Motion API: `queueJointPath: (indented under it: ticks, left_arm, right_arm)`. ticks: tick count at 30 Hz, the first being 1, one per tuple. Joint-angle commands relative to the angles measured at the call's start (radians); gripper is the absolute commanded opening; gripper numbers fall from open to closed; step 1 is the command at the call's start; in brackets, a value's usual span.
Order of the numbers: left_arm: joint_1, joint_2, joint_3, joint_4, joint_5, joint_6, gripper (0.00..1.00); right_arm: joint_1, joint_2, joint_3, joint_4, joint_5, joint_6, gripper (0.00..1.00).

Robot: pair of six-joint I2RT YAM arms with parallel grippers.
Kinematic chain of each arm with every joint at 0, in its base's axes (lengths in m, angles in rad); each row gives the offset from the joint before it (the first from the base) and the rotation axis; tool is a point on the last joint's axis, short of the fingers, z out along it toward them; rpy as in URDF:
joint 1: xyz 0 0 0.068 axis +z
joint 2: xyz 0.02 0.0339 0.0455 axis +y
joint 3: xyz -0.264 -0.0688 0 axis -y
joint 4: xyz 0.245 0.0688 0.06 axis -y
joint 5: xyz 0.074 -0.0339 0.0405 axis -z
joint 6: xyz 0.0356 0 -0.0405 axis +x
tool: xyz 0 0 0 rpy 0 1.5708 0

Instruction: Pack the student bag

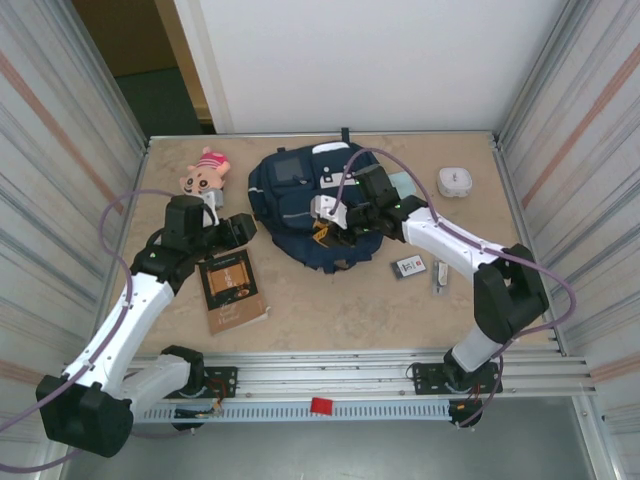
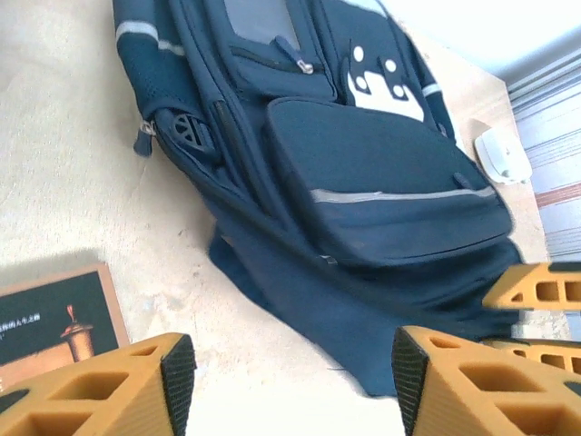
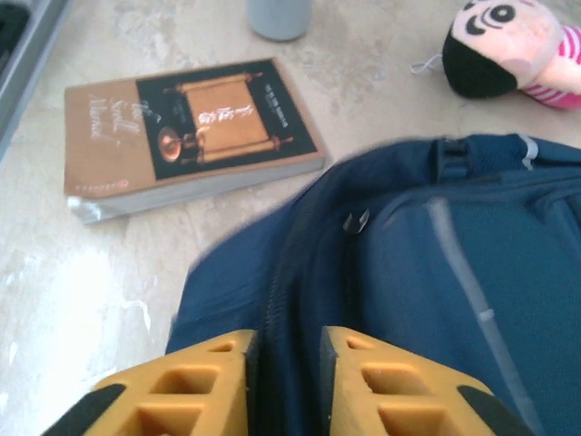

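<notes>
The student bag (image 1: pixel 305 205), a big navy-blue backpack with grey stripes and white patches, lies flat at the middle of the table. My left gripper (image 1: pixel 243 228) hovers just left of the bag's lower edge. It is open, and its fingers (image 2: pixel 178 372) have only bare table and the bag's hem (image 2: pixel 363 318) between them. My right gripper (image 1: pixel 335 222) is over the bag's lower middle. In the right wrist view this gripper (image 3: pixel 288 350) stands narrowly open, straddling a raised zipper seam of the bag (image 3: pixel 436 272).
A brown-and-black book (image 1: pixel 232 288) lies left of the bag, near my left arm. A pink plush toy (image 1: pixel 205 172) sits at the back left. A white round object (image 1: pixel 454 182) is at the back right. A small dark card (image 1: pixel 410 266) and a slim pen-like item (image 1: pixel 439 275) lie right of the bag.
</notes>
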Motion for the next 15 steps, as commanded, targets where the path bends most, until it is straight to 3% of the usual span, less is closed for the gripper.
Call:
queueJointPath:
  ticks: [1,3,6,12,15]
  left_arm:
    - [0.0,0.0,-0.008,-0.034,0.013,-0.063,0.61]
    - [-0.002,0.011,-0.009,-0.019,0.026,-0.072,0.6]
    - [-0.009,0.052,-0.011,0.021,0.044,-0.081,0.6]
    - [-0.078,0.19,-0.013,0.125,0.027,-0.08,0.57]
    - [-0.108,0.277,-0.003,0.197,0.02,-0.087,0.57]
  right_arm:
    - [0.029,-0.037,0.065,0.054,-0.021,0.153,0.45]
    - [0.028,-0.063,0.075,0.038,-0.014,0.286,0.57]
    - [0.011,-0.078,0.084,0.025,0.035,0.546,0.62]
    - [-0.044,0.021,0.067,0.022,0.156,1.036,0.51]
    - [-0.073,0.083,0.003,0.107,0.21,1.188,0.46]
